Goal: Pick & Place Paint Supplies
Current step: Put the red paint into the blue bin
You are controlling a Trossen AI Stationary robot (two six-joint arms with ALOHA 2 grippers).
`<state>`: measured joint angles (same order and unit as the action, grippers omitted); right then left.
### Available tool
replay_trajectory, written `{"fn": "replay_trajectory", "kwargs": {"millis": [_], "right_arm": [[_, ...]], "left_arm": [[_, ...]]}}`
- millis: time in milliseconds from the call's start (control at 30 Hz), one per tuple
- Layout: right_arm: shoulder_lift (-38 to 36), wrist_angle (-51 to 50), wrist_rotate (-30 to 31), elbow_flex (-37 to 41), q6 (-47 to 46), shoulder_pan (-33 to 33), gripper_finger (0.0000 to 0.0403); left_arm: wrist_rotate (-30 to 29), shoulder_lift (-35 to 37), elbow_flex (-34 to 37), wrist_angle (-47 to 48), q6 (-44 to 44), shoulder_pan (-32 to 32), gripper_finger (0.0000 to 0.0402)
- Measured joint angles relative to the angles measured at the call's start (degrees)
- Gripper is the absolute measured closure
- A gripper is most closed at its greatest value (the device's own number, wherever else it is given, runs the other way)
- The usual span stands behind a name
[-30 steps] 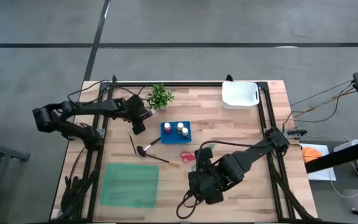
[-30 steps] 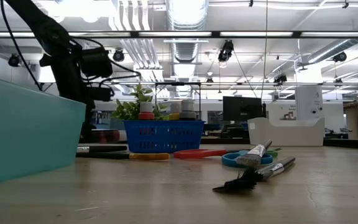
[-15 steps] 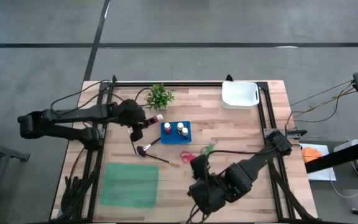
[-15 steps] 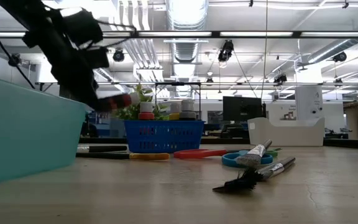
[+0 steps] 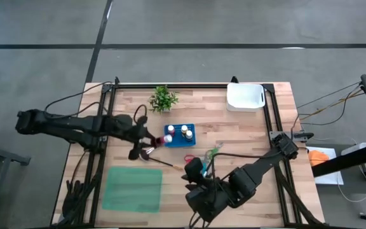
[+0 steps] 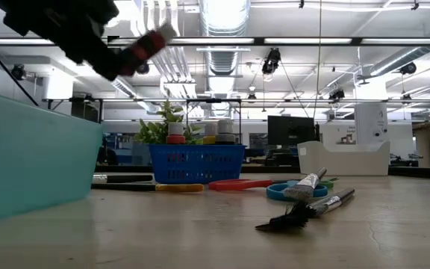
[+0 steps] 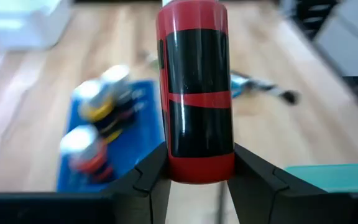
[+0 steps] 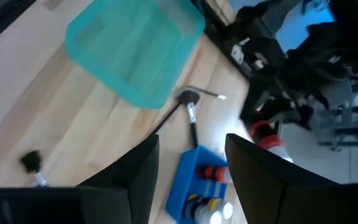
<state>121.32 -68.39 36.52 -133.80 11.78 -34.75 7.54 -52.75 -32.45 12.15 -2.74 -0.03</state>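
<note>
The left gripper (image 7: 194, 168) clamps a red paint bottle (image 7: 195, 87) beside the blue basket (image 5: 180, 134); brushes (image 5: 150, 154) lie below. The right gripper (image 8: 188, 158), fingers apart, hovers near red scissors (image 5: 190, 158).

A pale wooden table (image 5: 246, 130) fills the middle of the high view, edged by a dark metal frame (image 5: 189, 84). Near its far edge stands a small green potted plant (image 5: 163, 98), upright, leaves spread — in the low view it shows behind the blue basket (image 6: 196, 163). That basket sits near the table's centre, just nearer than the plant. A white tray (image 5: 244, 97) rests at the far right corner, well apart from the plant. A shallow teal bin (image 5: 132, 187) lies toward the near left corner — its wall looms large in the low view (image 6: 28, 161). Grey floor (image 5: 189, 32) surrounds the table, crossed by dark seams.
</note>
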Motion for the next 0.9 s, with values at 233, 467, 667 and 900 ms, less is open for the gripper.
{"fn": "replay_trajectory", "kwargs": {"millis": [233, 467, 667, 900], "right_arm": [[0.02, 2.22, 0.02, 0.04, 2.98, 3.04, 0.0220], [0.02, 8.20, -0.53, 0.20, 8.54, 4.99, 0.0220], [0.02, 9.43, -3.43, 0.75, 9.68, 6.80, 0.0220], [0.02, 9.25, -3.83, 1.65, 9.61, 9.24, 0.0220]], "left_arm": [[-1.88, -0.72, -0.02, -8.82, -0.49, -10.13, 0.0262], [-4.57, -2.59, -0.11, -12.31, -0.85, -13.45, 0.0261], [-4.53, -5.59, -0.04, -15.04, -0.46, -13.53, 0.0261], [-3.24, -8.41, -0.04, -18.07, -0.44, -13.96, 0.0261]]}}
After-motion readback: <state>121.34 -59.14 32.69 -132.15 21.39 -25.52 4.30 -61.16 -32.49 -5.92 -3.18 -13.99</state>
